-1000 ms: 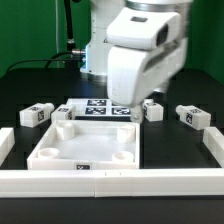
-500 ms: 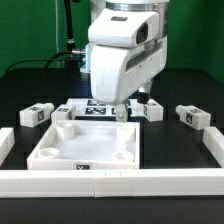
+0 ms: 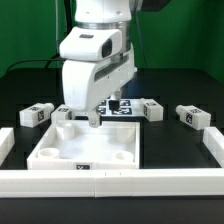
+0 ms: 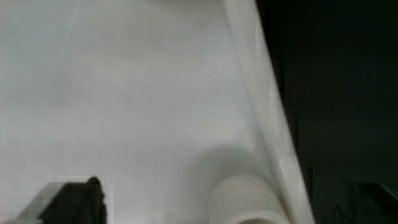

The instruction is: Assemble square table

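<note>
The panel (image 3: 88, 150) is seen lying flat on the table (image 3: 185, 90) in the lower middle of the exterior view, fenced by rails (image 3: 110, 181), with legs (image 3: 37, 115) set to either side of it at mid-height. The tool (image 3: 81, 118) is held low over the panel's upper edge, near the middle, in that view, its fingers spread wide and nothing gripped; whether the tips touch the rim cannot be told. In the wrist view the white panel surface and what seems a round socket (image 4: 249, 195) are shown.
</note>
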Controlling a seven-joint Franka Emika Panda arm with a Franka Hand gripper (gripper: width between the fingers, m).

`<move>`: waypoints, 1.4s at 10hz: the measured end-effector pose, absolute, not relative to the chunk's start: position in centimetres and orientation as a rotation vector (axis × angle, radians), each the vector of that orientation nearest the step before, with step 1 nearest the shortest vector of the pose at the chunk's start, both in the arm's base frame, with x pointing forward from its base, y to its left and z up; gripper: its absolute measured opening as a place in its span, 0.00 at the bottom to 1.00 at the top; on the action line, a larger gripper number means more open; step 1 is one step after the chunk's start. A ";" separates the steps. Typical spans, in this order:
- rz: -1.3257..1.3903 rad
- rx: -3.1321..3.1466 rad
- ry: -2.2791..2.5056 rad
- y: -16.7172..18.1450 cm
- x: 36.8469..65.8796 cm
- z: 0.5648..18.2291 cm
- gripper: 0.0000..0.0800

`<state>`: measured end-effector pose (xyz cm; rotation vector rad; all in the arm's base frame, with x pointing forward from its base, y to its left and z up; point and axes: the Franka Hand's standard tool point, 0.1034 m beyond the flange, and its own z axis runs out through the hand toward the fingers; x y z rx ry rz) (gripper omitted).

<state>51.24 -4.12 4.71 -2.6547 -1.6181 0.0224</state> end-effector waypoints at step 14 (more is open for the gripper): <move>0.015 -2.440 -1.897 -4.4 48.2 0.6 0.30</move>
